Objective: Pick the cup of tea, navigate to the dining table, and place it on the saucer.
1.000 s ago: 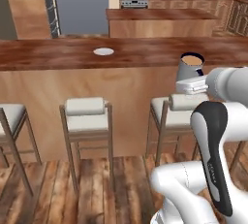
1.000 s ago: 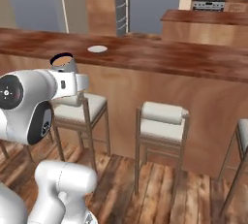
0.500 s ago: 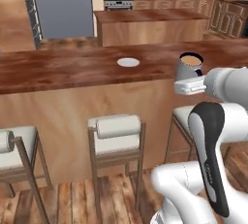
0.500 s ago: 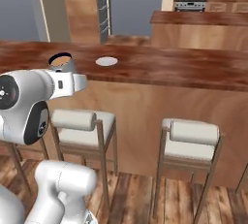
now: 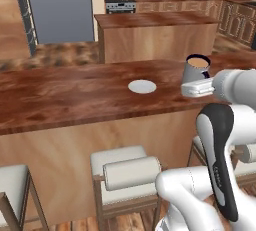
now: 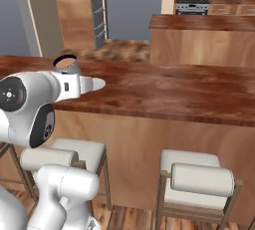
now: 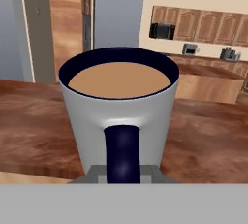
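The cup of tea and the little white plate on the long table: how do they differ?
The cup of tea is a tall grey cylinder with a dark rim and handle; the saucer is flat, round and plain white. The cup holds light-brown liquid; the saucer is bare. The cup is held upright by the gripper above the dining table, to the right of the saucer in the left base view; the saucer lies on the tabletop. Both are round.
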### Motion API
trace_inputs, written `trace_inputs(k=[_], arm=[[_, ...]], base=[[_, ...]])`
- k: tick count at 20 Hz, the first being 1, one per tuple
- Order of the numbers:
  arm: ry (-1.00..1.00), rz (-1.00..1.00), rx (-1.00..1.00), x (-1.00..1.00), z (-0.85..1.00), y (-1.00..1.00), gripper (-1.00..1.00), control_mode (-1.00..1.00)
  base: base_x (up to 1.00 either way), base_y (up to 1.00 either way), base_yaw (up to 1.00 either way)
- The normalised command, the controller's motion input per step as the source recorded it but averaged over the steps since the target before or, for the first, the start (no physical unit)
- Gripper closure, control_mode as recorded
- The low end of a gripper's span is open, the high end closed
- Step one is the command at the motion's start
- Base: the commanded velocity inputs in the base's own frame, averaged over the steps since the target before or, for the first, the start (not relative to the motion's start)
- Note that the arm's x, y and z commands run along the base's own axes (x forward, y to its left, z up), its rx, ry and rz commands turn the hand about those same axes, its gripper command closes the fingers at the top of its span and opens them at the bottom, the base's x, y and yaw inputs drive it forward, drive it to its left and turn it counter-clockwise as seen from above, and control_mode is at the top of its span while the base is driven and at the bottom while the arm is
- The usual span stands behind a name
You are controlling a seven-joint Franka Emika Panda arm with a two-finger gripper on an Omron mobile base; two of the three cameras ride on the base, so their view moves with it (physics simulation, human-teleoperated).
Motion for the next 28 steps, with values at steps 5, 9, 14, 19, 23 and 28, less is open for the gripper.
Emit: trace_inputs(k=[5, 9, 14, 19, 23, 28], arm=[[0.0, 0.0, 0.0, 0.0, 0.0, 0.0, 1.0, 1.0], [0.0, 0.0, 0.0, 0.0, 0.0, 0.0, 1.0, 1.0], [0.03, 0.0, -0.01, 0.1, 0.0, 0.05, 1.0, -1.0], [0.33, 0.01, -0.09, 0.86, 0.01, 0.37, 1.0, -1.0], [0.5, 0.16, -0.05, 0.95, 0.01, 0.26, 1.0, -1.0], [0.35, 0.33, -0.02, 0.84, 0.0, 0.06, 1.0, -1.0]], base=[[0.35, 0.06, 0.0], [0.0, 0.0, 0.0], [0.06, 0.03, 0.0], [0.0, 0.0, 0.0], [0.0, 0.0, 0.0], [0.0, 0.0, 0.0]])
